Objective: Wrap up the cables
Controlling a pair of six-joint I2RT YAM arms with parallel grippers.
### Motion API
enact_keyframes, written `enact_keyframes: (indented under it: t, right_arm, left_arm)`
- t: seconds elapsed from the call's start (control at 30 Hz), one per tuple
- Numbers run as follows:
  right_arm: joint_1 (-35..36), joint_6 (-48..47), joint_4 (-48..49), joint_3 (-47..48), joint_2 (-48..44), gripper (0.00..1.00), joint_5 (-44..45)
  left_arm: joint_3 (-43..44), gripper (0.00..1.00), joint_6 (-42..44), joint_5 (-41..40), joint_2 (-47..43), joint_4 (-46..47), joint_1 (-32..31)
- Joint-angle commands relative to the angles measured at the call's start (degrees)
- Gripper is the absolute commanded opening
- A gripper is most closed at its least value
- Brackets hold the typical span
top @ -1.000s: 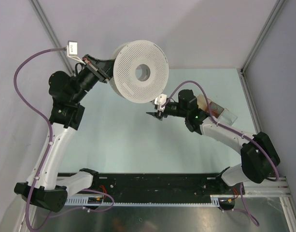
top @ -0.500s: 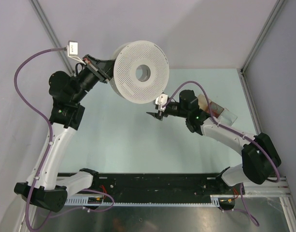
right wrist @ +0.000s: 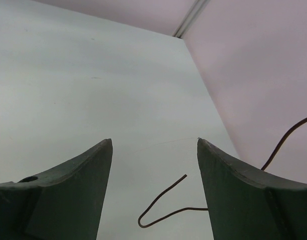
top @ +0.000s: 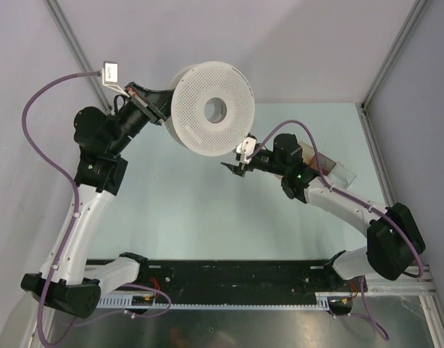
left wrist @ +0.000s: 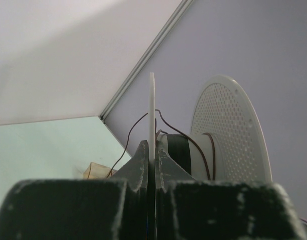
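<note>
Pale green tabletop, lavender walls behind: left gripper is clamping tight on the edge of one flange of the white perforated spool, holding it raised off the surface with a flat face toward the overhead camera. Thin dark wire is looping over the spool's hub between the flanges. Its free, hooked end is hanging in the gap of the right gripper, whose fingers are standing wide apart, not pinching it.
</note>
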Motion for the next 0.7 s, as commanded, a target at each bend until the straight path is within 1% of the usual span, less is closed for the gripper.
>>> enact_keyframes:
  t: [0.0,0.13,0.23,0.33,0.47,0.67]
  right_arm:
    - [-0.66,-0.17,1.77,0.09,0.59,0.73,2.74]
    - [-1.68,-1.15,-0.74,-0.05,1.30,0.71,2.31]
    - [-2.50,-1.60,-1.73,-0.61,1.41,0.68,1.65]
    - [-2.91,-2.19,-2.75,-0.94,1.18,0.61,1.06]
    - [-3.06,-2.23,-2.76,-1.21,1.24,0.47,0.77]
    - [-2.23,-2.03,-0.31,-1.23,2.48,0.44,1.17]
  left_arm:
    - [1.85,0.00,-0.94,0.08,-1.92,5.63,-0.38]
    - [1.75,0.00,-0.82,-0.22,-2.05,5.56,-0.38]
    - [1.58,0.00,-0.78,-0.31,-2.11,5.59,-0.38]
    - [1.41,0.00,-0.77,-0.46,-2.15,5.60,-0.38]
    - [1.13,0.00,-0.86,-0.78,-1.97,5.54,-0.38]
    - [1.02,0.00,-1.59,-0.77,-1.68,5.53,-0.39]
